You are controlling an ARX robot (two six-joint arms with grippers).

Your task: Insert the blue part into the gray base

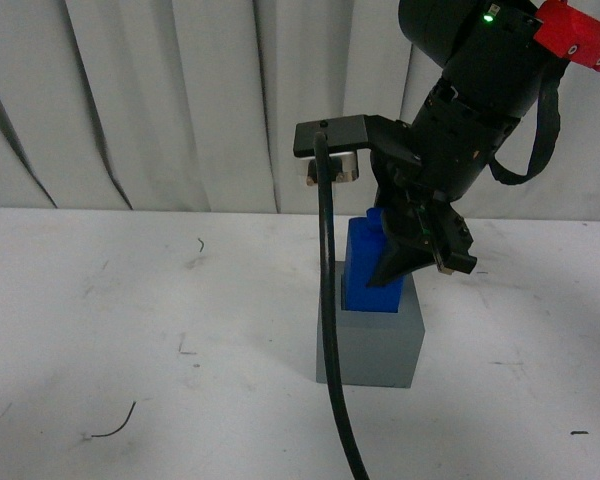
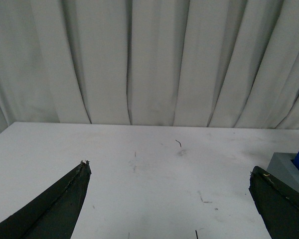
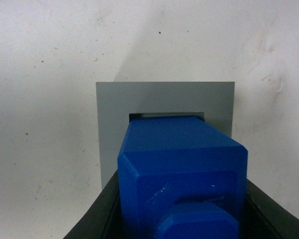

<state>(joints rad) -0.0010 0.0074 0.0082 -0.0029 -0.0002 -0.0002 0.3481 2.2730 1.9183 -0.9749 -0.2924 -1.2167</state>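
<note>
Bright blue part [image 1: 365, 268], square-studded top

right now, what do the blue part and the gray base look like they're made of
The blue part looks like hard matte plastic: even colour, no glare, bevelled edges. Faint lines on its end face may hint at 3D printing. The gray base is likely matte plastic too, with flat uniform faces, crisp edges and no shine, though a painted material can't be ruled out.
</note>
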